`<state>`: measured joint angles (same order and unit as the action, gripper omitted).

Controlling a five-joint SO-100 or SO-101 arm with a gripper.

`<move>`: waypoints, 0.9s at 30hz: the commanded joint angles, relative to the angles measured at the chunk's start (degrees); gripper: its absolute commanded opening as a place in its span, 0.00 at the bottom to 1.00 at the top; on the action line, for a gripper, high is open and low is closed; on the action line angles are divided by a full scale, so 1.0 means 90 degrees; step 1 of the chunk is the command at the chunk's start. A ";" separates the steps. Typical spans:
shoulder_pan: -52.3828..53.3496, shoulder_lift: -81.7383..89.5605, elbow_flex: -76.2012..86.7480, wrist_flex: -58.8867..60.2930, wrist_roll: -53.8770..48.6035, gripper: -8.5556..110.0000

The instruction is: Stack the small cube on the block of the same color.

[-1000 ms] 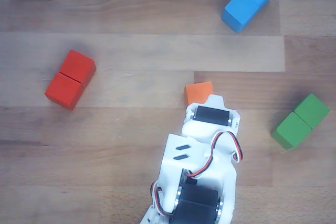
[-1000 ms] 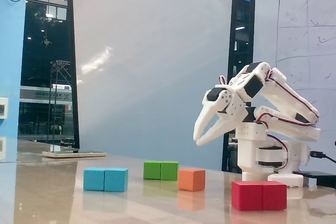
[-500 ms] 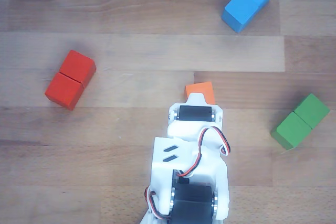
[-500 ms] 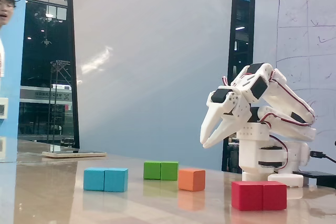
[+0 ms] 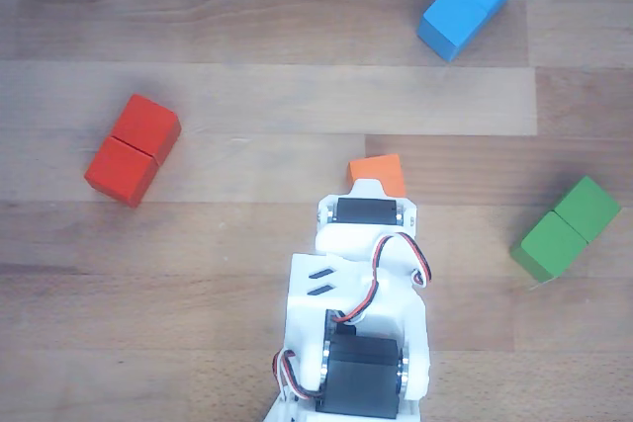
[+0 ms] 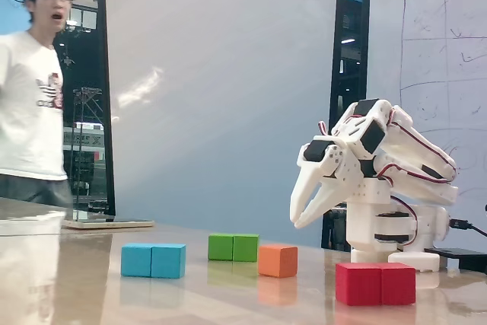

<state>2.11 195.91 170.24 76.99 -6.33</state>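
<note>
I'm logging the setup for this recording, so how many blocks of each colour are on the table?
Red two-cube block: 1
Blue two-cube block: 1
Green two-cube block: 1
Small orange cube: 1
Total: 4 pieces on the wooden table.

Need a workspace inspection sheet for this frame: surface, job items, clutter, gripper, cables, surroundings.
Surface: wooden table, glossy in the fixed view.
Job's things: small orange cube on the table, partly hidden under the arm in the other view; red block apart from it, nothing on top.
Clutter: blue block, green block.
Gripper: gripper in the air above the table, empty, jaws closed.
Cables: red, black and white wires looped on the arm.
Surroundings: person standing behind the table; whiteboard.
</note>
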 commanded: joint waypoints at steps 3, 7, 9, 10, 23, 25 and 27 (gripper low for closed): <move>-0.0039 0.0215 0.0020 -0.0068 -0.0049 0.07; 0.0107 0.0215 0.0078 -0.0127 -0.0049 0.07; 0.0381 0.0215 0.0098 -0.0127 -0.0049 0.07; 0.0527 0.0205 0.0146 -0.0127 -0.0049 0.07; 0.0918 0.0205 0.0479 -0.0234 -0.0059 0.07; 0.0898 0.0205 0.0479 -0.0234 -0.0059 0.07; 0.0898 0.0205 0.0479 -0.0234 -0.0059 0.07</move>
<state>10.81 196.00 174.99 75.06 -6.33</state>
